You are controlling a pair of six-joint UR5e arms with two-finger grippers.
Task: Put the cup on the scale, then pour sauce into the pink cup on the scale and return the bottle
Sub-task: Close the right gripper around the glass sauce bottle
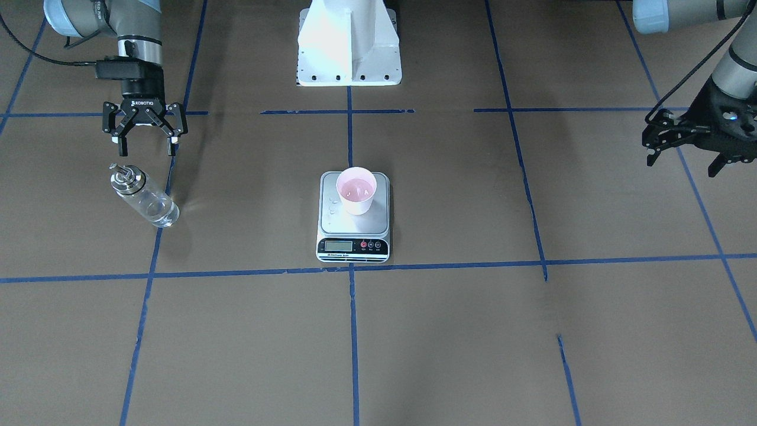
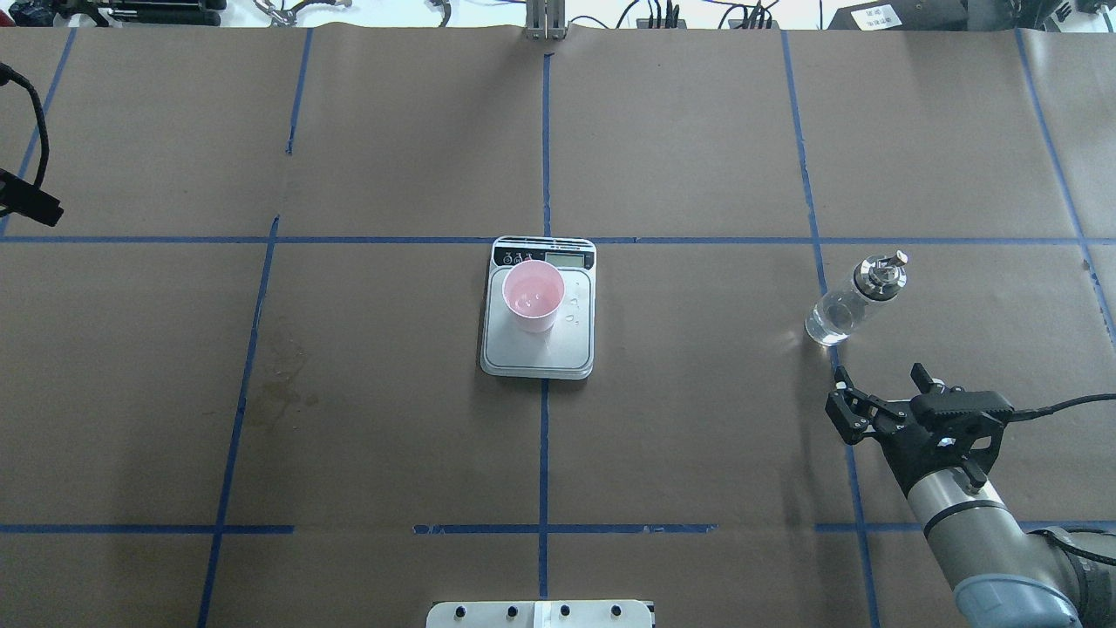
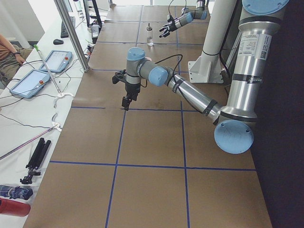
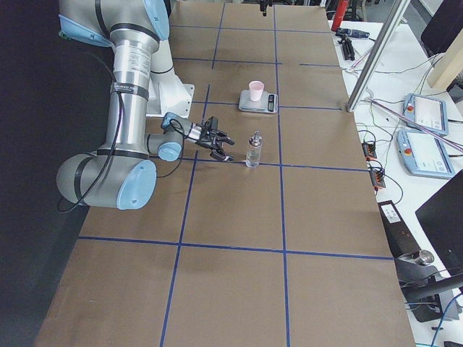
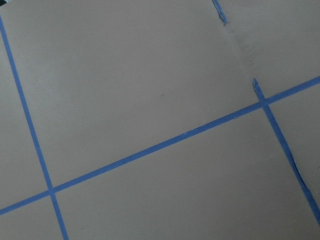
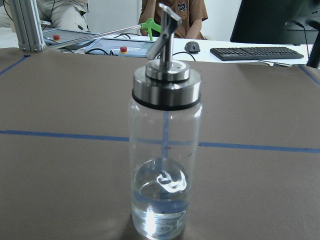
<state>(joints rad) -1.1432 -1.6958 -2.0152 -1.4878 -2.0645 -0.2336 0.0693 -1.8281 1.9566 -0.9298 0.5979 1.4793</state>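
Qty: 1 cup (image 1: 356,190), 1 scale (image 1: 332,228), 1 bottle (image 1: 145,198), 1 left hand (image 1: 683,163), 1 right hand (image 1: 146,148).

**Silver tubes, pale-blue caps, black claws**

Silver tubular links with pale-blue joint caps on right arm (image 1: 127,23) and left arm (image 1: 733,74). White pedestal (image 1: 349,47), dark bolts (image 1: 338,77) along its foot. Matte black right gripper (image 1: 146,148) lettered "ROBOTIQ". Black cables (image 1: 35,53) at the wrists.

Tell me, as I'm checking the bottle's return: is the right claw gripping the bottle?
No, the right claw hangs open, apart from the bottle, which stands alone on the table.
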